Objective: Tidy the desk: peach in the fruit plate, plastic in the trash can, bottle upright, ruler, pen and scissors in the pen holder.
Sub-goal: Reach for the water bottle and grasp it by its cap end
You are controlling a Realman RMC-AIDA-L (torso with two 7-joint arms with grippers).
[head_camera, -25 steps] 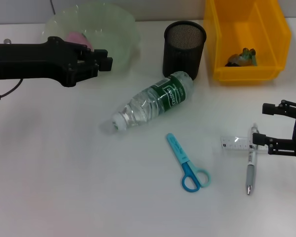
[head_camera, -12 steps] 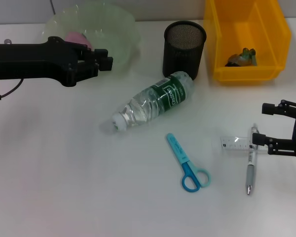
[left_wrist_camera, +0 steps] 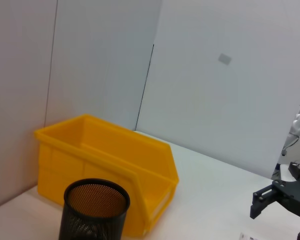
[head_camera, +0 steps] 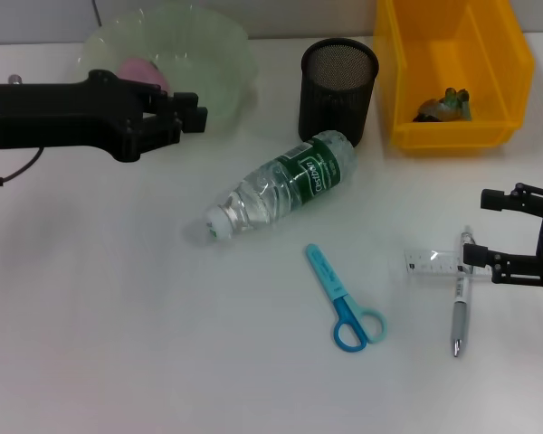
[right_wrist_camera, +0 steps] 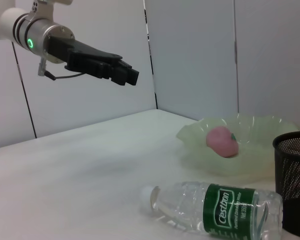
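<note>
A pink peach [head_camera: 143,70] lies in the pale green fruit plate [head_camera: 219,52]. My left gripper [head_camera: 195,107] is partly open and empty, held in the air just in front of the plate; it also shows in the right wrist view [right_wrist_camera: 127,76]. A clear bottle [head_camera: 285,183] with a green label lies on its side mid-table. Blue scissors [head_camera: 346,300] lie in front of it. A clear ruler [head_camera: 434,264] and a pen [head_camera: 459,306] lie crossed at the right. My right gripper [head_camera: 486,228] is open, just to the right of them. The black mesh pen holder [head_camera: 338,90] stands empty behind the bottle.
A yellow bin [head_camera: 452,131] stands at the back right with a crumpled piece of plastic [head_camera: 443,104] inside. A wall runs behind the table. The left wrist view shows the bin [left_wrist_camera: 105,155], the pen holder [left_wrist_camera: 95,210] and the right gripper [left_wrist_camera: 285,195] farther off.
</note>
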